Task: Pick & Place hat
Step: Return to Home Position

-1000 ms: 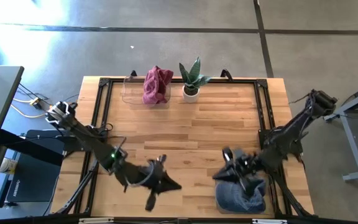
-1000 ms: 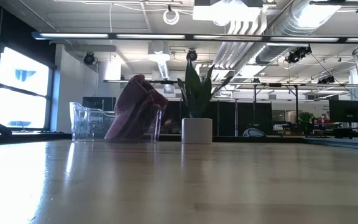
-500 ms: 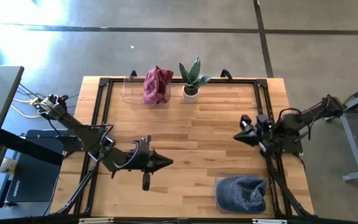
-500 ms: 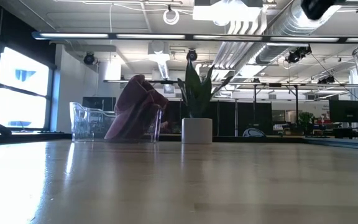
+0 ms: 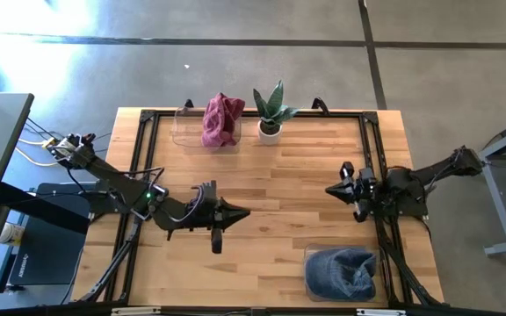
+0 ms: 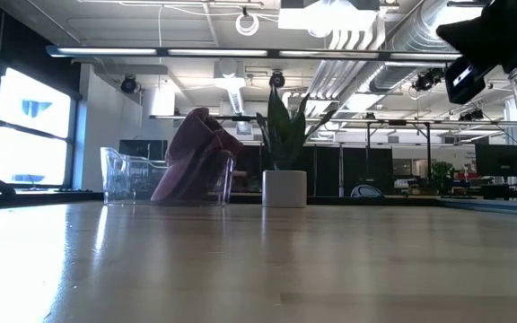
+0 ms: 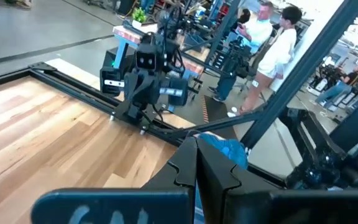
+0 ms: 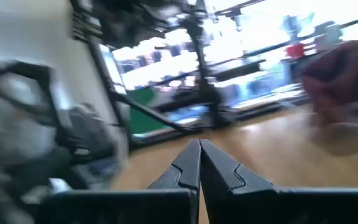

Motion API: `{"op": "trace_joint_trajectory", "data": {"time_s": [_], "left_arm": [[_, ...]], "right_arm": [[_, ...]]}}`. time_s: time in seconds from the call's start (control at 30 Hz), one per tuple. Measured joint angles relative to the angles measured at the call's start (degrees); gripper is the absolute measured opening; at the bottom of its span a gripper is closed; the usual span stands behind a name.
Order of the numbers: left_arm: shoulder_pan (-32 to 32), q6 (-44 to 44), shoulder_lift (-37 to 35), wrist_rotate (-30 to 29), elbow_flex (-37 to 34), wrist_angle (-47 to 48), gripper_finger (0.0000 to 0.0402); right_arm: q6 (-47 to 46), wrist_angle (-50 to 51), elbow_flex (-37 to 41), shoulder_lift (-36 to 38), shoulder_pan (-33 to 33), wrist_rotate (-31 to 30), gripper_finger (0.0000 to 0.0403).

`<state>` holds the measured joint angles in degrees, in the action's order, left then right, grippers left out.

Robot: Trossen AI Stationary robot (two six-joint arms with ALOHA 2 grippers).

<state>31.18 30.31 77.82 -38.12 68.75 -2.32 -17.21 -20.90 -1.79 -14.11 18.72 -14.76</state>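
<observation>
Nearest, well apart from the potted plant at the near right corner of the table, the blue cap lies inside a transparent bin. Between it and the plant, the left gripper and right gripper hover, fingers pressed together, holding nothing. Just beside the plant, a maroon cap sits in a second bin.

Two bins, two caps, one plant
</observation>
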Motion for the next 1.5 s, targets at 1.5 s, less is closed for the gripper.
{"op": "trace_joint_trajectory", "data": {"time_s": [1.5], "left_arm": [[-3.8,-25.1,-15.3,22.2,-4.5,14.6,0.0]], "right_arm": [[5.7,11.8,1.2,-0.6,-18.4,4.9,0.0]]}}
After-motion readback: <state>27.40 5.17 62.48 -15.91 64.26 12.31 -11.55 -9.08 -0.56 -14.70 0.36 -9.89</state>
